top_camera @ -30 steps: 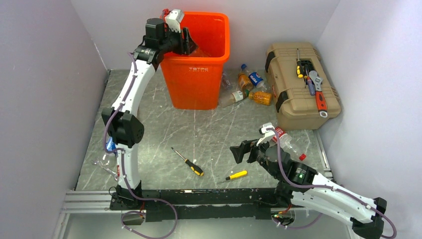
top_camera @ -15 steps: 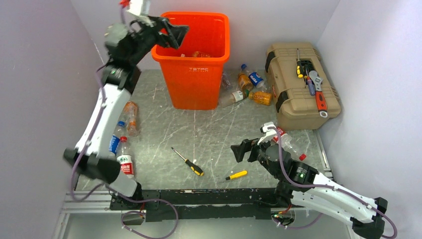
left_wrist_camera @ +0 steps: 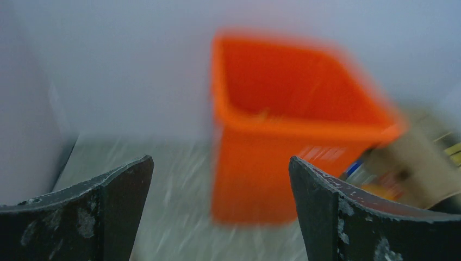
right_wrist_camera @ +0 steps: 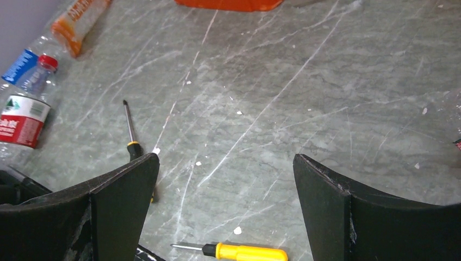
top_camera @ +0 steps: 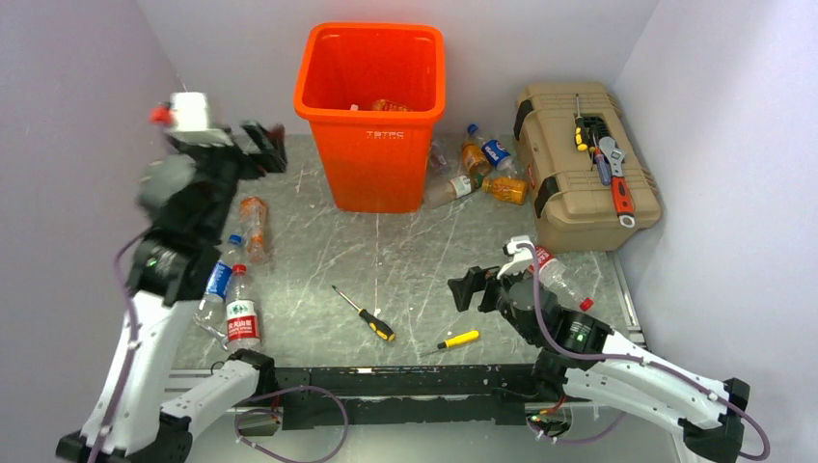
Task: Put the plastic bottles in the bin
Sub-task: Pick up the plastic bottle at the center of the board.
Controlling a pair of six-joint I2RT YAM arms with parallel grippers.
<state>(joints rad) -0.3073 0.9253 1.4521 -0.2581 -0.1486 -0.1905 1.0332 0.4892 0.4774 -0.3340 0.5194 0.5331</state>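
The orange bin [top_camera: 371,121] stands at the back centre, and an orange bottle [top_camera: 391,105] lies inside it. My left gripper [top_camera: 265,149] hangs open and empty, left of the bin and above the table. The blurred left wrist view looks between its fingers [left_wrist_camera: 220,163] at the bin [left_wrist_camera: 282,141]. Three bottles lie on the left: orange-labelled [top_camera: 255,224], blue-labelled [top_camera: 220,280] and red-labelled [top_camera: 241,318]. Several more [top_camera: 487,164] sit between the bin and the toolbox. One clear bottle [top_camera: 555,275] lies beside my right arm. My right gripper [top_camera: 473,289] is open and empty over bare table [right_wrist_camera: 225,160].
A tan toolbox [top_camera: 584,164] with tools on its lid stands at the back right. Two yellow-handled screwdrivers [top_camera: 367,316] [top_camera: 458,339] lie near the front centre. Walls close in the left, back and right sides.
My left gripper opened at the bin, then swung back left and toward the near side. An orange bottle now shows inside the bin. The right arm stayed still.
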